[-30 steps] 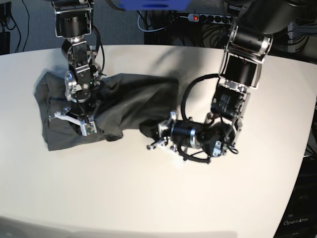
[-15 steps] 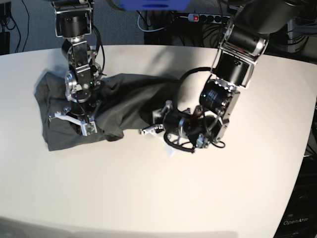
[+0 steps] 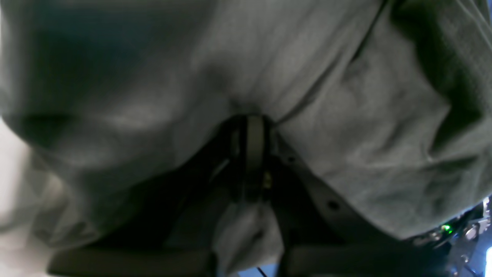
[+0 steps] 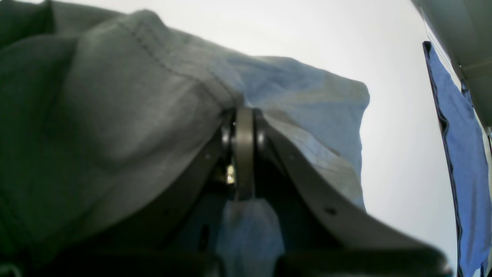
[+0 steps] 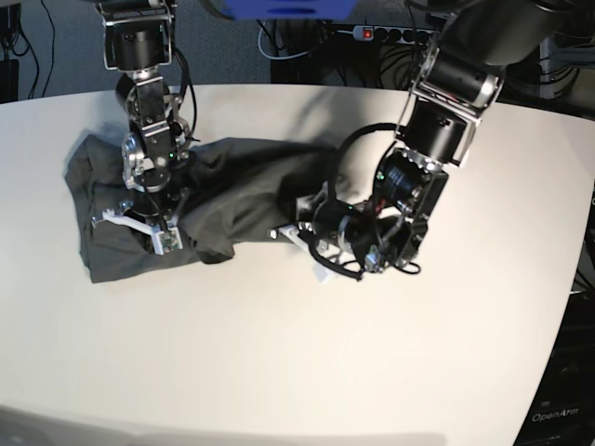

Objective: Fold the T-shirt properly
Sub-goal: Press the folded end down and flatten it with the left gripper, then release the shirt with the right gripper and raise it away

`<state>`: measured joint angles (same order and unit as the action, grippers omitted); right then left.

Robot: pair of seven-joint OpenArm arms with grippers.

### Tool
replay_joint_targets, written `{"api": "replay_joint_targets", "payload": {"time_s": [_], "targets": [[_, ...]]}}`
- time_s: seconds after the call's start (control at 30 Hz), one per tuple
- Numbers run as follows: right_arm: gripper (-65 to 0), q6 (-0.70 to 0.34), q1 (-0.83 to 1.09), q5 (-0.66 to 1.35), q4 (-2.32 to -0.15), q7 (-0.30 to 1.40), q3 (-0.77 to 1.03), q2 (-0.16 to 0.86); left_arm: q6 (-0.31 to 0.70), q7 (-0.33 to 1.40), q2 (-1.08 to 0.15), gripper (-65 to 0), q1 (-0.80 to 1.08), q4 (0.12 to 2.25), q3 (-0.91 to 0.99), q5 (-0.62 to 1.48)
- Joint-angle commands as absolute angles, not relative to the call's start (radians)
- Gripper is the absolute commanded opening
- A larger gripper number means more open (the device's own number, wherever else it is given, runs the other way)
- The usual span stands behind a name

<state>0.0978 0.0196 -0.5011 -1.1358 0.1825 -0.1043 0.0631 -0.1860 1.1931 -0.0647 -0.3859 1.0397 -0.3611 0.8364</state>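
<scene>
Two pincers are on the cloth as I watch from my station. On the base feed the T-shirt (image 5: 223, 190) lies crumpled on the white tabletop (image 5: 279, 372), toward its far left part, spread between the two arms. My right pincer (image 5: 139, 228) points down onto the near left part of the shirt, and my left pincer (image 5: 293, 228) reaches in low and sideways at the shirt's right edge.

From the right wrist feed, the right pincer (image 4: 244, 127) has its jaws drawn together on a fold of the T-shirt (image 4: 115, 100); a stitched hem runs right up to the jaws, and cloth drapes over both sides of the fingers (image 4: 307, 188). Beyond it I see pale tabletop (image 4: 403, 115) and a strip of blue fabric (image 4: 457, 154) at the right edge of the feed.

From the left wrist feed, the left pincer (image 3: 251, 127) is likewise clamped on the T-shirt (image 3: 346, 115), with grey wrinkled cloth filling nearly everything ahead of it and bunching tightly where the jaws meet. That feed is dim and somewhat blurred, so I cannot tell which part of the garment is pinched.
</scene>
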Motion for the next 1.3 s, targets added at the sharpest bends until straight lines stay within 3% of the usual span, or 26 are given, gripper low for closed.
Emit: {"api": "replay_joint_targets", "payload": {"time_s": [0.0, 0.3, 0.83, 1.07, 1.27], "targets": [[-64.9, 0.010, 0.081, -0.556, -1.067, 0.381, -0.102, 0.067, -0.205, 1.176, -0.090, -63.1, -0.398, 1.040, -0.360, 0.734], [-64.9, 0.010, 0.079, -0.556, -1.070, 0.383, -0.097, 0.073, -0.202, 1.176, -0.228, -63.1, -0.381, 1.050, -0.360, 0.746], [-64.9, 0.012, 0.073, -0.556, -1.081, 0.384, -0.030, 0.117, -0.202, 1.175, -0.231, -63.1, -0.380, 1.050, -0.364, 0.739], [-64.9, -0.005, 0.082, -0.556, -1.219, 0.406, 0.050, 0.150, -0.202, 1.175, -0.231, -63.1, -0.380, 1.050, -0.363, 0.739], [-64.9, -0.114, 0.122, -0.556, -1.425, 0.458, 0.107, 0.157, -0.202, 1.175, -0.231, -63.1, -0.380, 1.050, -0.363, 0.743]]}}
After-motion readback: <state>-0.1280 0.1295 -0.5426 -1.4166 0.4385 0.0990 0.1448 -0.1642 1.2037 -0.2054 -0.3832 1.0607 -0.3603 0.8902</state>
